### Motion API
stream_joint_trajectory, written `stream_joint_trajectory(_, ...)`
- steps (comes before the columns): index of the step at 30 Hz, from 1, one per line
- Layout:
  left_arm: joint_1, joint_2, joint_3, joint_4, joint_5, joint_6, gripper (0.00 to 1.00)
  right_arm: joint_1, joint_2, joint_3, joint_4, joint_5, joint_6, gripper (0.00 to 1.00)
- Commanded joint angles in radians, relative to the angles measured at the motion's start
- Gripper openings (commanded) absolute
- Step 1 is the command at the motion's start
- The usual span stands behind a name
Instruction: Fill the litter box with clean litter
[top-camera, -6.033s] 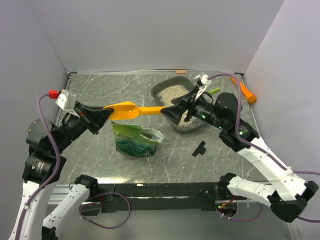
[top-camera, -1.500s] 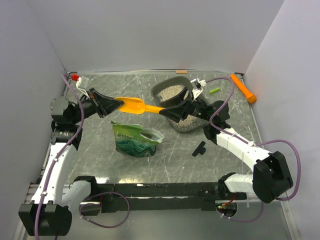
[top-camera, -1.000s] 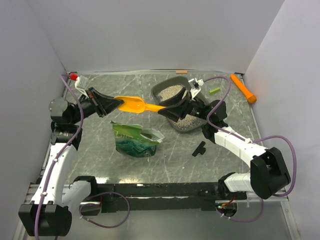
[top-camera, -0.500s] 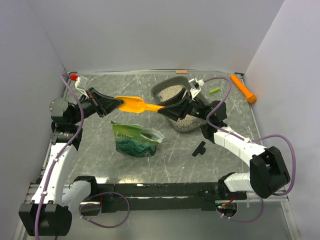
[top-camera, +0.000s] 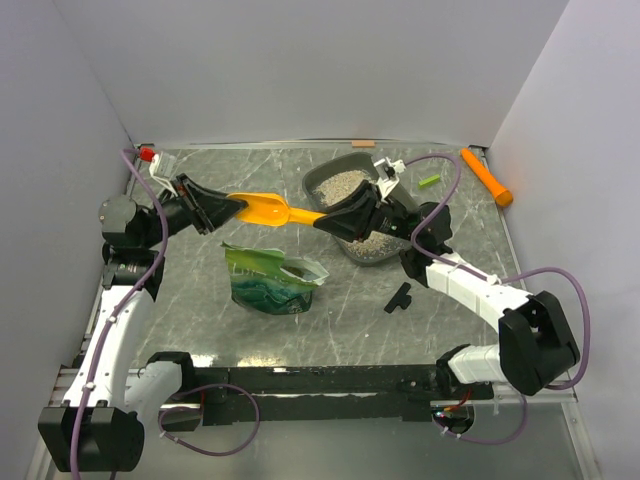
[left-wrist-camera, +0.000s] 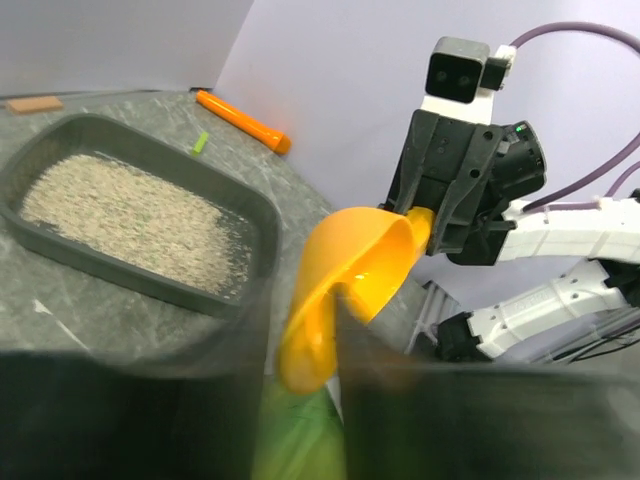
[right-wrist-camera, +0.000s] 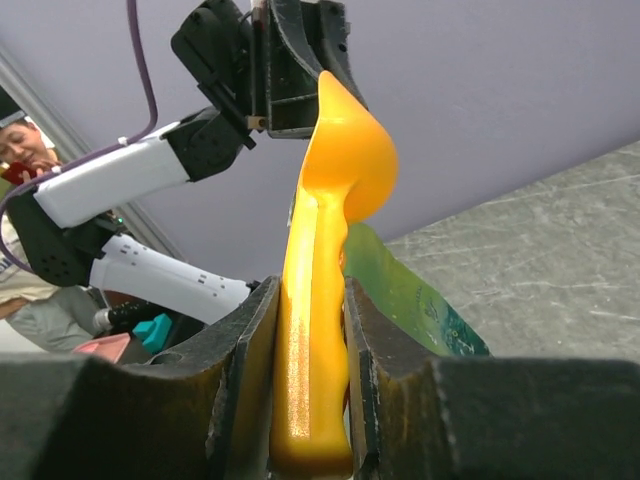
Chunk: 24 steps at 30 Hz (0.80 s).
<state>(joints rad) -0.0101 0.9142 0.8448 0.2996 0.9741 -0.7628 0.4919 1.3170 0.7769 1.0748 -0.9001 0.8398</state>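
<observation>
**Orange-yellow scoop** (top-camera: 265, 211): is hanging in the air between the two arms, bowl to the left and handle to the right. It is riding above the table (top-camera: 200, 330). The bowl is showing empty in the left wrist view.

**Left gripper** (top-camera: 224, 208): is opening around the bowl's leading rim, with the jaws letting go of the thin plastic.

**Right gripper** (top-camera: 324, 220): is clamping the handle end, both fingers lying flat along its sides.

**Litter box** (top-camera: 330, 170): is sitting on the table at the far right of centre, partly under the right arm.

**Clean litter** (top-camera: 340, 183): is already covering most of the box floor, with a barer strip showing at one end in the left wrist view.

**Green bag** (top-camera: 262, 285): is standing on the table just nearer than the scoop, its mouth opening upward.

**Step in hand (judged):** a two-gripper hold on the scoop, most likely a handover or regrasp. The direction is from left gripper to right.

**Handling note:**
- The releasing gripper should be opening only once the other grip is proving firm.
- A hold on the handle suits scooping better than the rim pinch.
- The arms should be avoiding opposing pulls that would be twisting the scoop.
- The following dip calls for the bowl tipping down into the bag's mouth, then travelling level to the box.
</observation>
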Motion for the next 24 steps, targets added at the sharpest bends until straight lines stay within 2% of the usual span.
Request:
stream_joint_trajectory(1, -0.001, -0.011, 0.007, -0.007, 0.023, 0.054, 0.51, 0.011, -0.067, -0.004, -0.009, 0.030, -0.085, 0.00)
stream_joint_trajectory(2, -0.001, -0.012, 0.007, -0.007, 0.031, 0.060, 0.57, 0.013, -0.074, -0.001, -0.042, 0.032, -0.093, 0.00)
stream_joint_trajectory(3, -0.001, -0.011, 0.011, -0.010, 0.038, 0.077, 0.68, 0.013, -0.091, 0.001, -0.059, 0.035, -0.097, 0.00)
stream_joint_trajectory(6, -0.001, -0.012, 0.039, -0.065, 0.060, 0.132, 0.75, 0.011, -0.152, 0.016, -0.211, 0.062, -0.149, 0.00)
stream_joint_trajectory(7, -0.002, -0.017, 0.045, -0.089, 0.058, 0.151, 0.76, 0.008, -0.176, 0.024, -0.267, 0.076, -0.172, 0.00)
stream_joint_trajectory(8, -0.002, -0.027, 0.056, -0.138, 0.049, 0.195, 0.76, 0.010, -0.200, 0.039, -0.403, 0.095, -0.230, 0.00)
stream_joint_trajectory(10, -0.002, -0.043, 0.068, -0.192, 0.043, 0.250, 0.78, 0.010, -0.280, 0.053, -0.527, 0.174, -0.307, 0.00)
stream_joint_trajectory(11, -0.002, -0.060, 0.077, -0.217, 0.038, 0.308, 0.79, 0.010, -0.304, 0.079, -0.674, 0.202, -0.333, 0.00)
stream_joint_trajectory(14, -0.013, -0.078, 0.092, -0.296, 0.031, 0.428, 0.78, 0.008, -0.381, 0.165, -0.921, 0.303, -0.438, 0.00)
stream_joint_trajectory(15, -0.033, -0.077, 0.099, -0.356, 0.029, 0.462, 0.78, 0.008, -0.412, 0.188, -1.063, 0.325, -0.461, 0.00)
stream_joint_trajectory(18, -0.092, -0.049, 0.160, -0.474, 0.023, 0.627, 0.78, 0.011, -0.452, 0.268, -1.290, 0.406, -0.522, 0.00)
stream_joint_trajectory(20, -0.122, -0.025, 0.210, -0.577, 0.034, 0.739, 0.78, 0.023, -0.472, 0.283, -1.351, 0.486, -0.533, 0.00)
stream_joint_trajectory(24, -0.188, 0.025, 0.318, -0.804, 0.016, 0.954, 0.78, 0.030, -0.486, 0.269, -1.455, 0.494, -0.512, 0.00)
